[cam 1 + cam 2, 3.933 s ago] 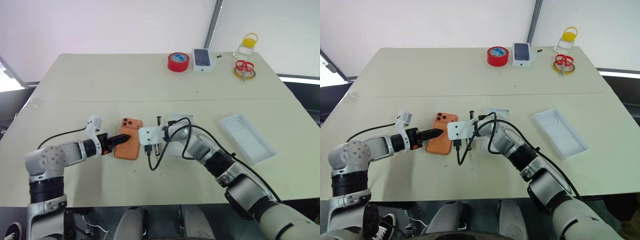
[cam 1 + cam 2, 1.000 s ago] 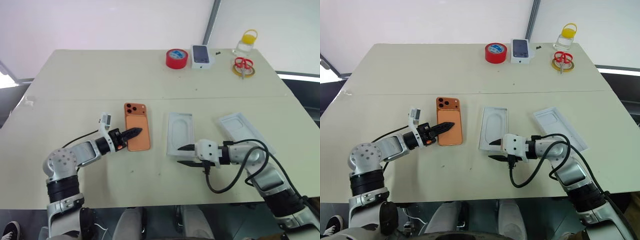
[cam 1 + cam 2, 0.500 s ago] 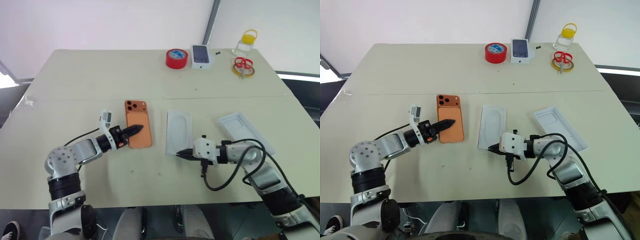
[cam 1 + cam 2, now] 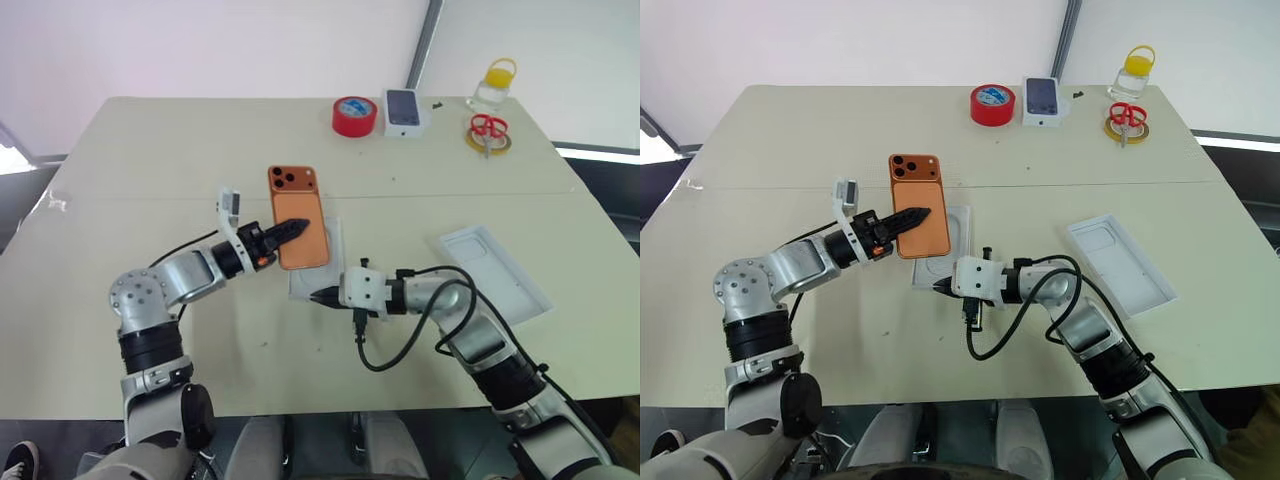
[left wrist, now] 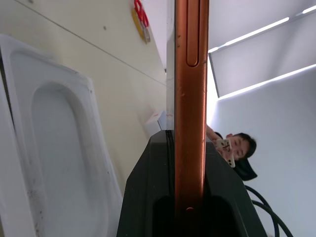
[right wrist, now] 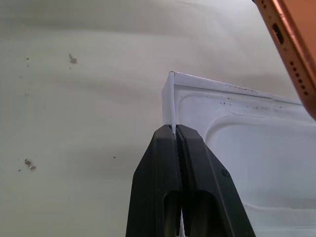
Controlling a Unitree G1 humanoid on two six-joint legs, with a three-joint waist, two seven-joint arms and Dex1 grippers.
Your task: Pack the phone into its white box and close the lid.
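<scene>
Phone (image 4: 297,216) lifted over white box (image 4: 958,222), box floor partly hidden, white

One orange phone (image 4: 919,220) is up off the table (image 4: 820,140), over the one white box (image 4: 940,262). One white lid (image 4: 1118,263) lies to the right of the box. Along the table's far edge, well beyond the box, there is one roll of red tape (image 4: 993,104), one small dark-topped white box (image 4: 1043,101), one clear jar with a yellow lid (image 4: 1132,73) and one pair of red-handled scissors (image 4: 1124,122) lying on one yellow ring (image 4: 1126,133). Two grippers are in sight: the left gripper (image 4: 908,217) and the right gripper (image 4: 940,285).
</scene>
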